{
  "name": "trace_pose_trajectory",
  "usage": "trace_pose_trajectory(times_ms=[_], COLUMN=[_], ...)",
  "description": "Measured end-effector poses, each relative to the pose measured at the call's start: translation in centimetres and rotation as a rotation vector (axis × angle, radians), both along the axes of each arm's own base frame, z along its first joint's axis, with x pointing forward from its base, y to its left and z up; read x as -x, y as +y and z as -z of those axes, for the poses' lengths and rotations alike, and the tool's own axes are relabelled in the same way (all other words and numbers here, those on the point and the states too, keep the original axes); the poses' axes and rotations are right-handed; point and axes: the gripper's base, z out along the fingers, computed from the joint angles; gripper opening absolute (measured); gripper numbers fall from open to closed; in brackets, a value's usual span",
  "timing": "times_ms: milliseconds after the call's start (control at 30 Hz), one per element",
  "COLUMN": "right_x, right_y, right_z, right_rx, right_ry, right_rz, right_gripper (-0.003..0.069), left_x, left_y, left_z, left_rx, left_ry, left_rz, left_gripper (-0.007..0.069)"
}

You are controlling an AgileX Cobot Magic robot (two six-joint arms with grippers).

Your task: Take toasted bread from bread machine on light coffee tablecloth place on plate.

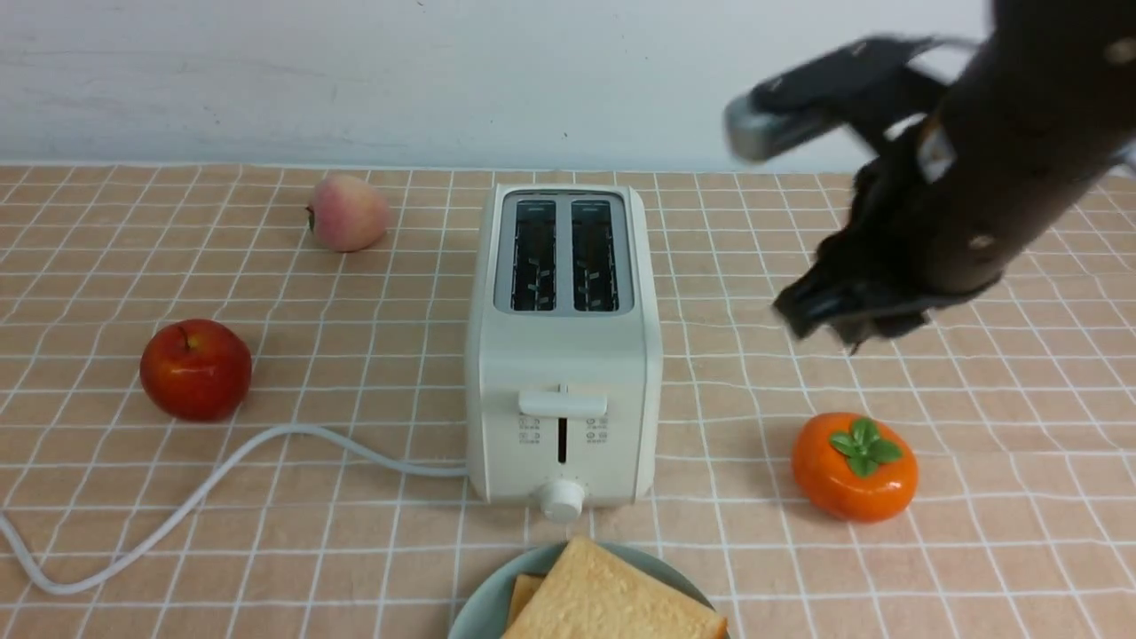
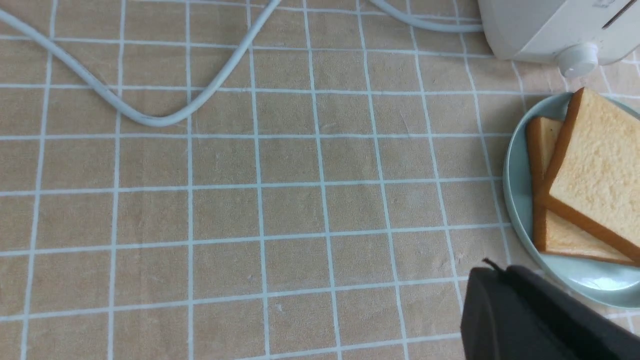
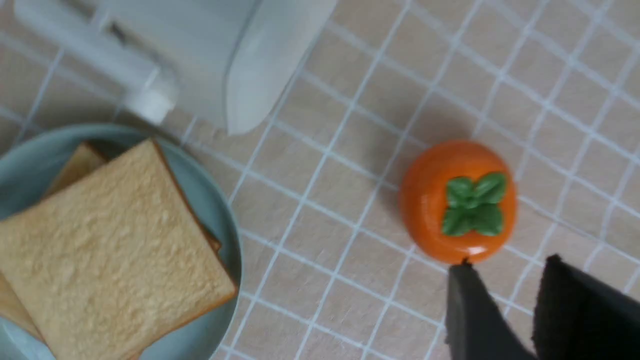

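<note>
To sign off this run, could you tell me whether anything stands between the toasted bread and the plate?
Nothing visible does: both slices of toasted bread already lie overlapping on the plate, and the slots of the bread machine are empty.

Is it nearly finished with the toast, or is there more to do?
It looks essentially done. Both slots of the bread machine are empty, and two slices of toasted bread lie overlapping on the plate. Nothing is in hand: the right gripper is raised above the tablecloth near the orange persimmon, holding nothing. No step appears left.
</note>
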Motion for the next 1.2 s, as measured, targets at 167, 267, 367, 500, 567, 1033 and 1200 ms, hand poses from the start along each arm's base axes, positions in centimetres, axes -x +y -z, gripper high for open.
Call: trace_pose_trajectory(times_ms=[167, 267, 367, 500, 567, 1033, 1200], right_x=[7.7, 13.3, 19.3, 24.1, 24.7, 22.3, 22.4], right_y=[-5.5, -9.5, -13.6, -16.9, -17.1, -14.2, -14.2], right_z=[-7.0, -9.4, -9.1, -5.2, -1.6, 9.9, 9.7], right_rx=[-0.202, -0.327, -0.445, -0.579, -0.644, -0.726, -0.737], right_ry=[-0.214, -0.343, -0.488, -0.731, -0.831, -0.990, -1.007], right_rz=[0.092, 0.120, 0.114, 0.068, 0.037, -0.107, -0.114], right_gripper=[-0.0018, -0.0018, -0.0018, -0.0015, -0.0012, 0.0003, 0.0004], left_x=[-0.3, -0.6, -0.9, -1.4, -1.7, -2.5, -2.5], left_y=[-0.2, -0.3, -0.5, -0.7, -0.9, -1.5, -1.5], left_z=[-0.4, -0.8, -1.3, -2.0, -2.4, -2.6, -2.6], left_rx=[0.025, 0.045, 0.071, 0.104, 0.121, 0.158, 0.158], left_ry=[-0.057, -0.107, -0.169, -0.248, -0.290, -0.308, -0.309], left_rz=[0.005, 0.009, 0.013, 0.020, 0.024, 0.030, 0.030], left_gripper=[-0.0013, -0.0013, -0.0013, -0.0013, -0.0013, -0.0011, -0.0005])
